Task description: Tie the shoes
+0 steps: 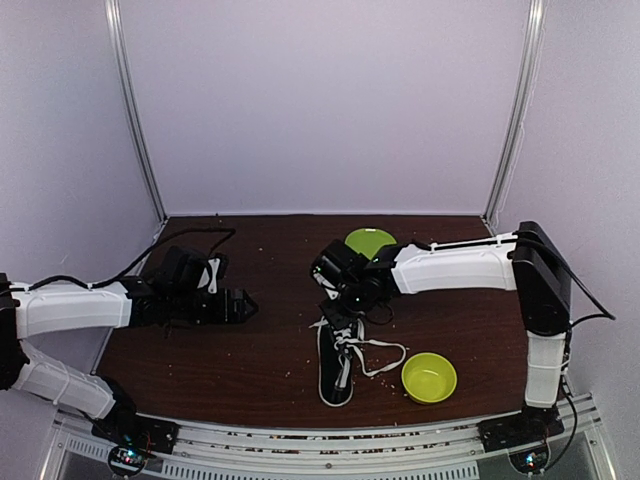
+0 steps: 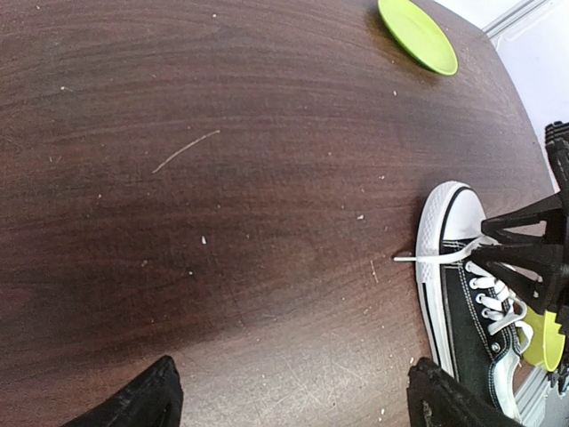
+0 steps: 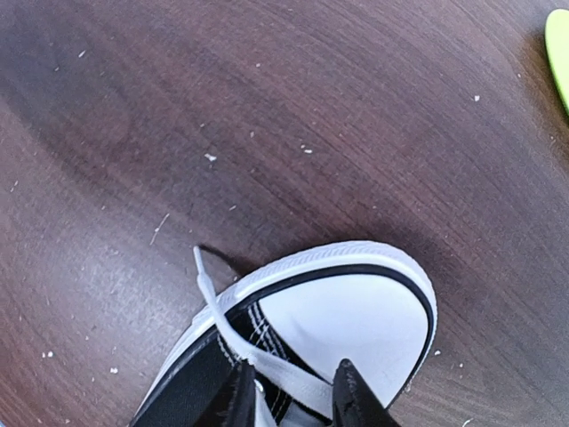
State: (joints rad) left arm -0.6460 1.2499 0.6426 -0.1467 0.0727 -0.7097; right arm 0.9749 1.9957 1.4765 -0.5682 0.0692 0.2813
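Though sneaker (image 3: pixel 356 320) is stiff, lace (image 3: pixel 222 327): limp, slippery; pinch between jaws.
right gripper (image 3: pixel 293 378): straddling lace, grip unclear.
left gripper (image 2: pixel 293 400): apart.

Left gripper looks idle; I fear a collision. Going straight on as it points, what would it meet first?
Likely the bare tabletop: its wrist view shows only wood ahead of the open left gripper. The sneaker and right gripper sit off to its right, seemingly outside that line; depth is unclear.

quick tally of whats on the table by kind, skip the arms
sneaker: 1
green plate: 1
green bowl: 1
total: 3
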